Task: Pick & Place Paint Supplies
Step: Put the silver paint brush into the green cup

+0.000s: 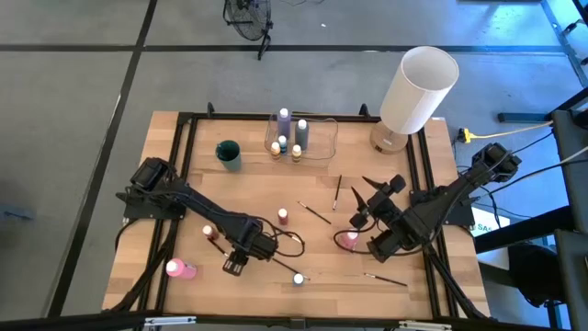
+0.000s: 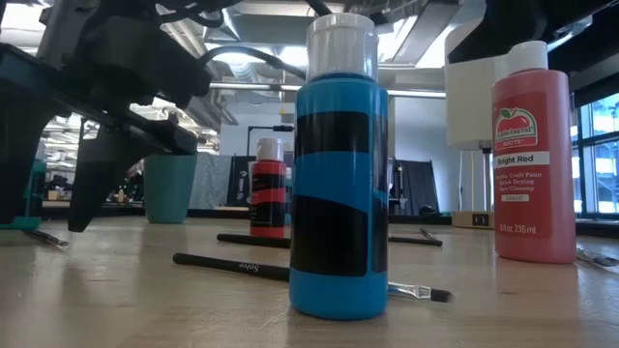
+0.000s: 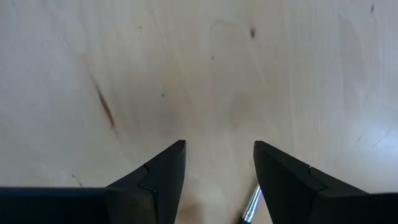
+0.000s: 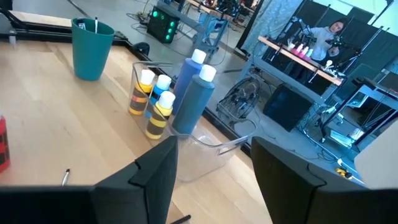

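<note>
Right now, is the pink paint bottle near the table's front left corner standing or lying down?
Standing. In the high view, the pink paint bottle stands upright, seen at a slant from above.

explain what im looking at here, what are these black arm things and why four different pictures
These are two robot arms at a wooden table, each ending in a two-finger gripper. The four pictures show one moment from four cameras: one overhead, one at table height, and one on each arm's wrist looking past its own fingers.

Overhead, the left gripper hovers low over the table and the right gripper is held higher, both open and holding nothing. A clear container at the back holds several paint bottles. A teal cup and a white cylinder stand nearby. More bottles and thin paintbrushes lie scattered around the arms. The big blue bottle simply stands closest to the table-height camera.
</note>
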Available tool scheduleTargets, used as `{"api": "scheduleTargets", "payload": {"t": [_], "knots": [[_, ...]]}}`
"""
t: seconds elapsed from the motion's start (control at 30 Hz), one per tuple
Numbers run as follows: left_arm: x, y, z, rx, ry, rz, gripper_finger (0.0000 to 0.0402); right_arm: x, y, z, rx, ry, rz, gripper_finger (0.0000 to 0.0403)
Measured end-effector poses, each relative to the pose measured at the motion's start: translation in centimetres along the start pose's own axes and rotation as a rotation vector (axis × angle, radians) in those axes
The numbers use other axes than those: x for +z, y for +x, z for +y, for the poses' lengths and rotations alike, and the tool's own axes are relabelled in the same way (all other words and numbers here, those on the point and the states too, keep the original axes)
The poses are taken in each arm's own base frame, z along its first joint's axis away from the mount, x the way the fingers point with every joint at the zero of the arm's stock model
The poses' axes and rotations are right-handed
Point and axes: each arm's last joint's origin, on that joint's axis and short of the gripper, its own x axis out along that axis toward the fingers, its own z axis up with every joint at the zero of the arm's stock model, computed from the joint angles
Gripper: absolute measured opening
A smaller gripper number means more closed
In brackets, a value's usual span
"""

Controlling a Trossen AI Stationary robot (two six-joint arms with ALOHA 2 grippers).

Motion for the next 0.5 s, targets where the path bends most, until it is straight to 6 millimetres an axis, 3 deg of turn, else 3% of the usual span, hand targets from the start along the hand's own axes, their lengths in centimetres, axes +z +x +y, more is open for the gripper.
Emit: {"api": "scheduleTargets", "payload": {"t": [0.23, 0.5], "knots": [[-0.2, 0.1, -0.3, 0.055, 0.013, 0.013, 0.0184, 0.1, 0.0, 0.3, 0.009, 0.038, 0.0, 0.0206], [-0.7, 0.2, -1.7, 0.06, 0.168, 0.046, 0.0184, 0.2, 0.0, 0.6, 0.031, 0.083, 0.021, 0.0206]]}}
